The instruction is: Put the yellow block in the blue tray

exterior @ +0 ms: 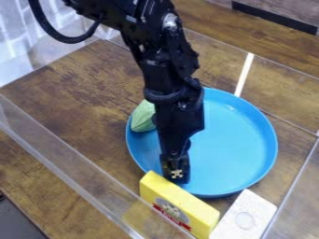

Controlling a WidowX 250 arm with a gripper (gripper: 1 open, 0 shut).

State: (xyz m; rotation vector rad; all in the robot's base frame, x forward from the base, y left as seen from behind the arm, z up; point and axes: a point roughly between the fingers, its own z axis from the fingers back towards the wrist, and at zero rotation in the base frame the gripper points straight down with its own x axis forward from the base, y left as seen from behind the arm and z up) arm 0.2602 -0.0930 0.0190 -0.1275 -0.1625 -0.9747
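Note:
The yellow block (177, 205) lies on the wooden table at the front, just outside the near rim of the blue tray (249, 140). My gripper (176, 172) hangs at the end of the black arm, pointing down just behind the block's back end, inside the tray's near rim. Its jaws stand open and hold nothing. The fingertips sit just behind the block; whether they touch it I cannot tell.
A green textured oval (145, 116) rests against the tray's left rim, partly behind the arm. A white speckled square (244, 218) lies right of the block. A clear plastic wall (62, 159) runs along the table's front and left.

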